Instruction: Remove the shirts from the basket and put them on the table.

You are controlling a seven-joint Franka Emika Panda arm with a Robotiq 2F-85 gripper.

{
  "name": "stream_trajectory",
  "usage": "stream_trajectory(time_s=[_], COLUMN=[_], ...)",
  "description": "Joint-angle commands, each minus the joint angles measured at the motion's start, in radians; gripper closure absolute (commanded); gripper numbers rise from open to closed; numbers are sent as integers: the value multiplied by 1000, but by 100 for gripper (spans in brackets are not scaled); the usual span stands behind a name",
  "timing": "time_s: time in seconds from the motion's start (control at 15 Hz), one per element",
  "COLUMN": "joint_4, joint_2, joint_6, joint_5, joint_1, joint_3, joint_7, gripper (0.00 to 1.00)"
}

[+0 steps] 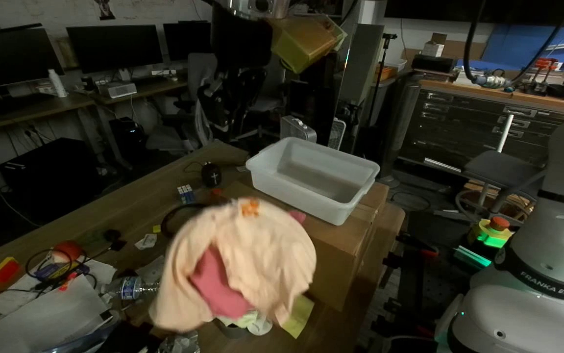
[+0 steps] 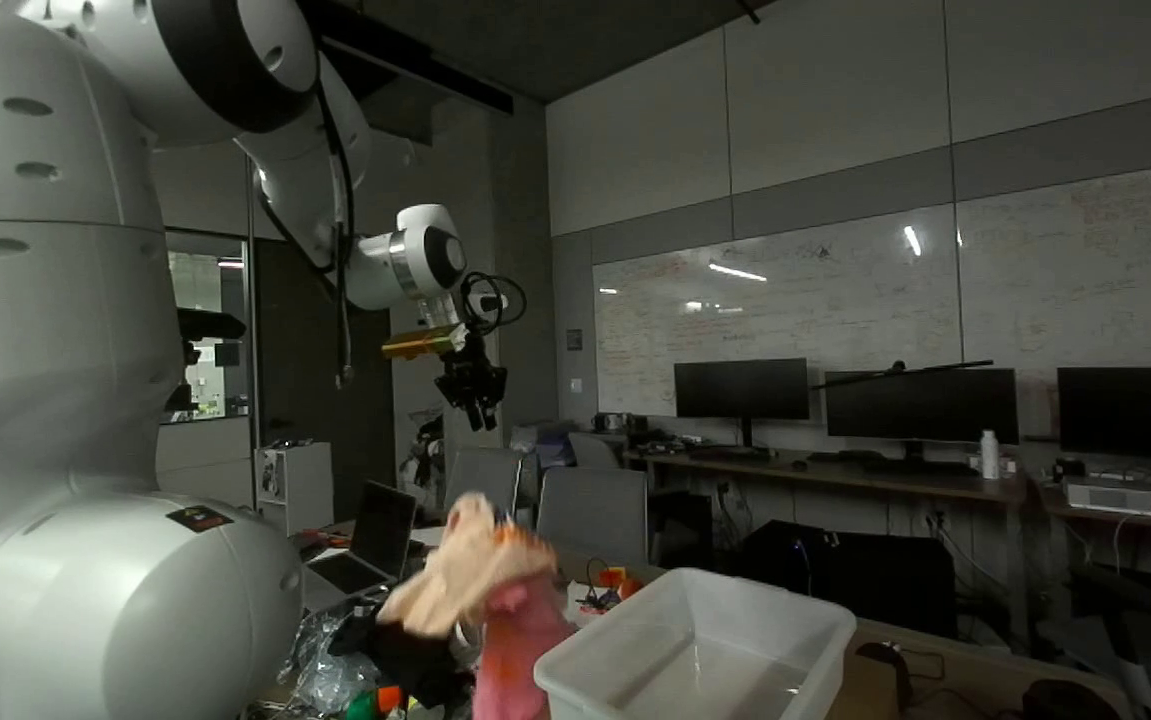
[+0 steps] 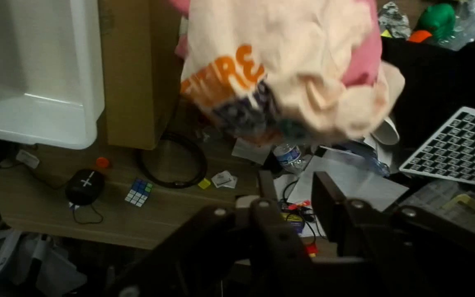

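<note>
Gripper (image 3: 295, 188) hung parted, holding nothing. Shirts (image 1: 248, 257) were bunched over the table (image 1: 130, 211) beside the basket (image 1: 291, 192); resting or mid-air, we couldn't tell. With no grip steadying them, we judged they might slump and set the bottle (image 1: 129, 288) rolling.

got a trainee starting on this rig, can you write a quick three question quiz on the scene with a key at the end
1. What does the white basket stand on?
2. True or false: the gripper is open, with the peach shirt outside its fingers.
3. In the wrist view, where does the puzzle cube lie: a) inside the white basket, b) on the table, c) between the fingers?

Key
1. A cardboard box.
2. True; the fingers are apart, with no cloth between them.
3. b.
</note>
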Motion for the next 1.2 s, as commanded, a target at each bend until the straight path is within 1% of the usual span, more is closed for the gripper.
stream_trajectory(time_s=[0.0, 0.07, 0.13, 0.2, 0.33, 0.47, 0.67, 0.8, 1.0, 1.13], joint_4=[21, 25, 27, 32, 21, -12, -90, -145, -249, -303], joint_2=[20, 25, 30, 36, 33, 15, -33, -60, -130, -177], joint_6=[-46, -77, -114, -182, -299, -382, -422, -412, -363, -340], joint_5=[-111, -129, -141, -155, -184, -180, -148, -148, -132, -121], joint_1=[2, 2, -1, -6, -20, -39, -78, -107, -155, -184], joint_3=[7, 5, -1, -8, -30, -66, -137, -181, -251, -290], joint_7=[2, -2, -8, -16, -26, -80, -205, -263, -339, -367], gripper=[39, 30, 23, 15, 2, 0, 0, 0, 0, 0])
